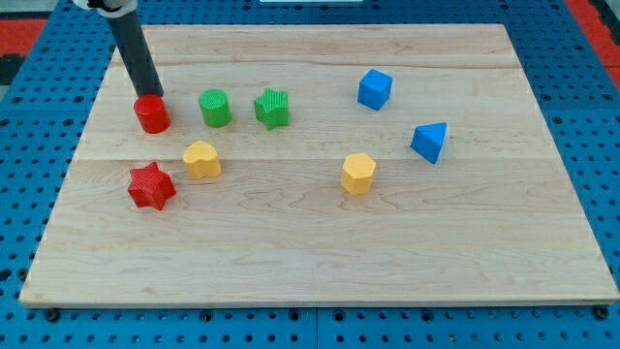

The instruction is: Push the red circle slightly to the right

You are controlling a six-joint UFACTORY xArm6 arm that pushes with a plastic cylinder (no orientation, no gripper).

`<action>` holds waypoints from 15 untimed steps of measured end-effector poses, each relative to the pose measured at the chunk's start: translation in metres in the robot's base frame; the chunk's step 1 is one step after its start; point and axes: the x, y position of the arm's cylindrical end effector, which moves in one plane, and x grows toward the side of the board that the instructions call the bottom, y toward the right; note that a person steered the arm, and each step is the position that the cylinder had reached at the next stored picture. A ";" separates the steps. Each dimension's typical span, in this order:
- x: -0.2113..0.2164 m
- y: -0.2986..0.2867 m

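Note:
The red circle [152,114] stands on the wooden board [320,242] at the view's upper left. My tip [149,95] is right at the red circle's top edge, touching or nearly touching it, with the dark rod slanting up to the view's top left. A green circle [215,108] lies just to the right of the red circle, with a small gap between them.
A green star [273,108] sits right of the green circle. A red star [151,186] and a yellow heart-like block [201,159] lie below. A yellow hexagon [357,174], a blue cube [374,89] and a blue triangle [430,142] are on the right half.

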 end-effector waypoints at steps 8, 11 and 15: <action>0.063 -0.072; 0.065 -0.065; 0.064 -0.006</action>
